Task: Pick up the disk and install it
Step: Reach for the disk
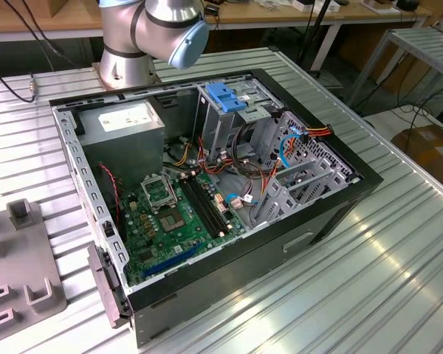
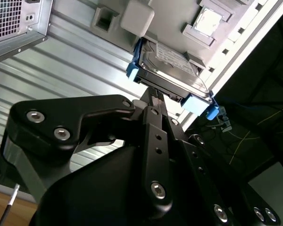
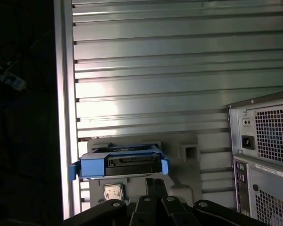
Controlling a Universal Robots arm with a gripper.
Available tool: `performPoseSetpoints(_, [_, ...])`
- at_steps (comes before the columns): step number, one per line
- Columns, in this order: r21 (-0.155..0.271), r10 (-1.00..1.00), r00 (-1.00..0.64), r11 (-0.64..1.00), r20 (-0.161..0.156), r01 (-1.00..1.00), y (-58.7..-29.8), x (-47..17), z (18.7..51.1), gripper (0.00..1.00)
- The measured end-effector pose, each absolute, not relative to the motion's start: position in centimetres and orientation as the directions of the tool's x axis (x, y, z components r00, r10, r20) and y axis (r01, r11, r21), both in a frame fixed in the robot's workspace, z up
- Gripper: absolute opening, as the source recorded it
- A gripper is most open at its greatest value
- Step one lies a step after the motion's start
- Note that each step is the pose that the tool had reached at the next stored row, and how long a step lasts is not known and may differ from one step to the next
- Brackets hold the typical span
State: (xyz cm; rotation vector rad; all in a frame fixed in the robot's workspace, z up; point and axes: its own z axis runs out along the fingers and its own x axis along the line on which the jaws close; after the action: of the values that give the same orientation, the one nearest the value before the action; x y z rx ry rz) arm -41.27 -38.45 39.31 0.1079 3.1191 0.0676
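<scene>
The disk [image 3: 120, 162] is a grey metal drive in a bright blue carrier. It sits on a grey fixture [image 3: 188, 150] close to the table's edge, and in the second wrist view the disk [image 2: 172, 63] shows its flat metal face. In both wrist views my gripper [image 2: 153, 94] [image 3: 155, 181] is shut, its black fingers pressed together with only a thin slit between them. The tips point at the disk's near edge. Whether they touch it I cannot tell.
The open computer case [image 1: 317, 221] lies on the slatted metal table, with a drive cage under a blue bracket [image 1: 225, 96] and a power-supply box [image 1: 122, 122]. The case's rear panel [image 3: 264, 155] stands beside the fixture [image 1: 22, 287]. A small chip [image 3: 113, 192] lies in the fixture. The arm's base [image 1: 125, 59] is behind the case.
</scene>
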Motion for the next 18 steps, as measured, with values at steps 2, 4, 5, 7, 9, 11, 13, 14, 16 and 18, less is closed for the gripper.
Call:
performPoseSetpoints(2, [0.044,0.066,-0.998,0.997,-0.016,0.066,-38.4,-41.7,39.3,0.1])
performPoseSetpoints(4, [0.044,0.06,-0.998,0.997,-0.015,0.059,-38.4,-42.1,39.3,0.1])
performPoseSetpoints(5, [0.044,0.055,-0.998,0.998,-0.015,0.055,-38.4,-42.2,39.3,0.1])
performPoseSetpoints(7, [0.044,0.044,-0.999,0.998,-0.015,0.044,-38.4,-42.5,39.3,0.1])
performPoseSetpoints(9, [0.044,0.028,-0.999,0.999,-0.015,0.027,-38.4,-42.7,39.2,0.1])
performPoseSetpoints(11, [0.044,0.015,-1.0,0.999,-0.015,0.015,-38.4,-43.1,39.2,0.1])
performPoseSetpoints(13, [0.044,0.006,-1.0,0.999,-0.015,0.005,-38.4,-43.6,39.2,0.1])
performPoseSetpoints(14, [0.044,0.003,-1.0,0.999,-0.015,0.003,-38.4,-43.8,39.1,0.1])
performPoseSetpoints(16, [0.044,-0.002,-1.0,0.999,-0.015,-0.003,-38.3,-44.2,39.1,0.1])
performPoseSetpoints(18, [0.044,-0.008,-1.0,0.999,-0.015,-0.009,-38.3,-44.8,39.1,0.1])
